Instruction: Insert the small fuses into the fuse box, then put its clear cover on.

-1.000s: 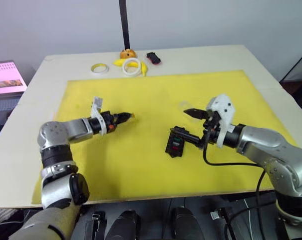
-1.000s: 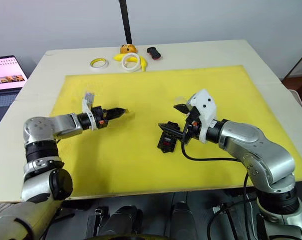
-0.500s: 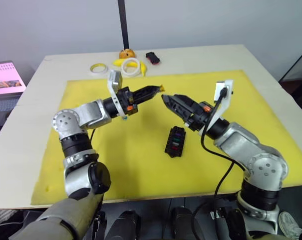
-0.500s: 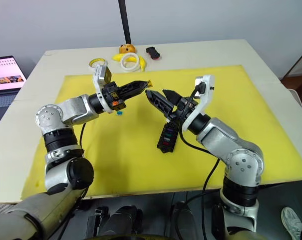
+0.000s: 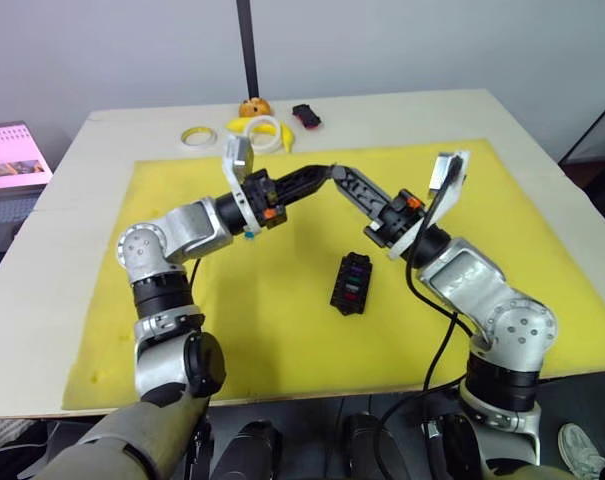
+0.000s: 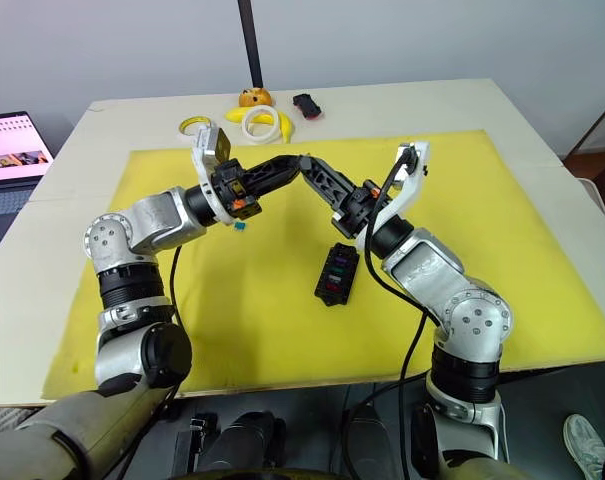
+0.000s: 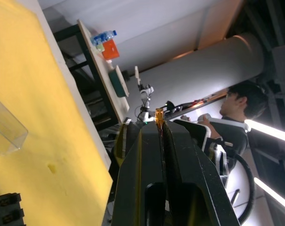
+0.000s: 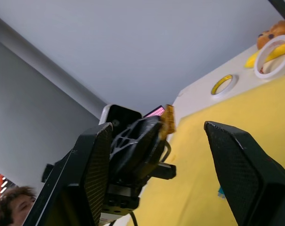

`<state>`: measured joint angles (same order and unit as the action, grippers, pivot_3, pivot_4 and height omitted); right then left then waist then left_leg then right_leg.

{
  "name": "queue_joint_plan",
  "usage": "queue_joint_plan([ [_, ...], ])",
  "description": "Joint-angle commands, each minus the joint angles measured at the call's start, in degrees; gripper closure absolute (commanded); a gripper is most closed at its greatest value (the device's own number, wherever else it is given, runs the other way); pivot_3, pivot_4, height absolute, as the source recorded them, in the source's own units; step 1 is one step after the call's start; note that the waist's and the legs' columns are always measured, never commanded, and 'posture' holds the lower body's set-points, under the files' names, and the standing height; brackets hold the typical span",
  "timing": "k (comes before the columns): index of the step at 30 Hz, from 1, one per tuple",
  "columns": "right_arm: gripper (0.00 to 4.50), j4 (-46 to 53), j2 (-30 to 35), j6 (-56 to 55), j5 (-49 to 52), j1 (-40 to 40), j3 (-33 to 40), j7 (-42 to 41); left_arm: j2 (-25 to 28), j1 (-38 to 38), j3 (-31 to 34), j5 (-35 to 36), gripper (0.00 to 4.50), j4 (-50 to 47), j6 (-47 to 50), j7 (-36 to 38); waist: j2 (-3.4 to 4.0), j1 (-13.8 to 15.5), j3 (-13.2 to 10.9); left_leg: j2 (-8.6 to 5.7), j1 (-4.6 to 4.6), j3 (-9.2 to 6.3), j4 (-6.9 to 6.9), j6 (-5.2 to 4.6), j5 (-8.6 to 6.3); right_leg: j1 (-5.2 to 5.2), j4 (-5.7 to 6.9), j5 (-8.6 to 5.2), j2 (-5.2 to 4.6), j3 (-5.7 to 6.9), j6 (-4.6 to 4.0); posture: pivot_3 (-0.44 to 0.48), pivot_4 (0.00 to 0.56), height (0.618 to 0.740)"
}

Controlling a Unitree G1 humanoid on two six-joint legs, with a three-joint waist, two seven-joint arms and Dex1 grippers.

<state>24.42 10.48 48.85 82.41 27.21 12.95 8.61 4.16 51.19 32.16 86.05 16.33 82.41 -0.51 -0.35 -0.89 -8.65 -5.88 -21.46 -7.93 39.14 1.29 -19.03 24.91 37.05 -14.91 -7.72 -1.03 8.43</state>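
Note:
My left gripper point(image 5: 324, 171) is raised above the yellow mat point(image 5: 202, 330) and shut on a small orange fuse point(image 7: 158, 115). My right gripper point(image 5: 338, 174) is open and meets it tip to tip. In the right wrist view the fuse point(image 8: 169, 120) and the left fingertips sit between the right gripper's spread fingers point(image 8: 236, 169). The black fuse box point(image 5: 350, 283) lies on the mat below both arms, with purple, teal and red fuses in its slots. A teal fuse point(image 6: 240, 227) lies loose on the mat under my left arm. The clear cover point(image 7: 8, 129) rests on the mat.
At the table's far edge sit a yellow tape ring point(image 5: 196, 135), a white tape ring point(image 5: 264, 132), an orange toy point(image 5: 254, 106) and a black-and-red object point(image 5: 306, 116). A laptop point(image 5: 12, 155) stands off the table's left side. A person point(image 7: 239, 101) is on my side of the table.
Both arms rose from the mat and swung toward each other. My left gripper carried the orange fuse up to the right gripper's open fingers. The fuse box stayed put.

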Motion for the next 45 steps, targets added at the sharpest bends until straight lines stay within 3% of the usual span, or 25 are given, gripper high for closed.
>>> queue_joint_plan([
  [1, 1.25, 0.57, 0.52, -1.71, 2.33, 1.18, -0.47, 0.17, 0.91, -0.35, -2.08, 3.74, 4.50, -2.05, -1.82, -0.77, 0.00, -0.01, 0.00, 0.00, 0.00, 0.00, 0.00, 0.00, 0.00, 0.00, 0.00, 0.00, 0.00, 0.00, 0.00, 0.000, 0.150, 0.740],
  [2, 1.25, 0.42, 0.69, -1.93, 2.45, 1.25, -0.65, 0.18, 1.15, -0.50, -2.63, 4.23, 4.50, -2.08, -2.23, -0.91, 0.00, -0.01, 0.00, 0.00, 0.00, 0.00, 0.00, 0.00, 0.00, 0.00, 0.00, 0.00, 0.00, 0.00, 0.00, 0.000, 0.150, 0.740],
  [5, 2.06, 0.41, 1.36, -2.43, 2.24, 1.33, -1.45, -0.19, 1.97, -1.23, -4.42, 5.34, 4.50, -2.63, -3.22, -1.04, 0.00, -0.02, 0.00, 0.00, 0.00, 0.00, 0.00, 0.00, 0.00, 0.00, 0.00, 0.00, 0.00, 0.00, 0.00, 0.000, 0.150, 0.740],
  [8, 3.45, 0.43, 1.94, -2.86, 2.41, 1.27, -2.08, -0.35, 2.69, -1.78, -5.91, 6.68, 4.50, -2.74, -4.51, -1.27, 0.00, -0.02, 0.00, 0.00, 0.00, 0.00, 0.00, 0.00, 0.00, 0.00, 0.00, 0.00, 0.01, 0.00, 0.00, 0.000, 0.150, 0.740],
  [23, 3.45, 0.60, 3.87, -4.85, 3.69, 0.63, -2.41, -0.44, 6.11, -2.95, -11.34, 10.56, 4.50, -2.19, -9.11, -0.78, 0.00, 0.00, 0.00, 0.00, 0.00, 0.00, 0.00, 0.00, 0.00, 0.00, -0.01, 0.00, 0.01, -0.01, 0.00, 0.000, 0.150, 0.740],
  [27, 4.44, 0.87, 3.79, -5.10, 3.43, 0.55, -2.98, -0.48, 6.63, -2.97, -12.31, 10.49, 4.50, -2.04, -9.60, 0.20, 0.00, -0.02, 0.00, 0.00, 0.00, 0.01, 0.00, 0.00, 0.00, 0.00, -0.01, 0.00, 0.01, -0.01, 0.00, 0.000, 0.150, 0.740],
  [33, 4.44, 1.81, 4.50, -5.74, 5.60, 0.97, -2.55, -0.05, 8.41, -3.67, -13.90, 7.77, 4.50, -1.39, -9.93, 2.73, 0.01, -0.01, 0.00, -0.01, 0.00, 0.01, 0.00, 0.00, 0.00, 0.00, -0.01, 0.00, 0.01, -0.01, 0.00, 0.000, 0.150, 0.740],
  [37, 4.50, 3.52, 8.24, -4.59, 8.40, 0.23, -1.28, -0.72, 15.29, -3.60, -19.00, -1.42, 3.03, -4.44, -8.31, 13.69, 0.02, -0.16, 0.00, -0.06, 0.00, 0.02, -0.01, 0.00, 0.00, 0.01, -0.01, 0.00, 0.02, -0.01, 0.00, 0.000, 0.150, 0.740],
  [39, 4.50, 4.37, 12.67, -2.93, 10.22, -0.44, -0.34, -1.86, 22.18, -3.84, -25.91, -10.45, 2.00, -9.27, -10.76, 26.19, 0.05, -0.27, -0.02, -0.14, -0.01, 0.04, -0.05, 0.00, 0.00, 0.05, -0.01, -0.01, 0.05, 0.00, -0.01, 0.000, 0.150, 0.740],
  [42, 4.50, 5.41, 22.32, 1.21, 10.58, -1.93, 1.00, -7.17, 32.93, -6.43, -38.00, -26.58, 0.46, -19.03, -25.51, 50.83, 0.13, -0.17, -0.06, -0.15, -0.03, 0.10, -0.14, 0.00, 0.00, 0.08, -0.07, -0.01, 0.05, 0.00, -0.02, 0.000, 0.150, 0.740],
  [45, 4.50, 6.32, 32.99, 4.81, 3.93, -3.39, 0.29, -16.17, 37.08, -6.91, -46.12, -39.67, 0.46, -18.49, -38.77, 63.90, 0.24, 0.45, -0.08, -0.13, -0.02, 0.11, -0.17, -0.01, 0.00, -0.14, -0.51, -0.01, 0.07, 0.07, -0.02, 0.000, 0.150, 0.740],
])
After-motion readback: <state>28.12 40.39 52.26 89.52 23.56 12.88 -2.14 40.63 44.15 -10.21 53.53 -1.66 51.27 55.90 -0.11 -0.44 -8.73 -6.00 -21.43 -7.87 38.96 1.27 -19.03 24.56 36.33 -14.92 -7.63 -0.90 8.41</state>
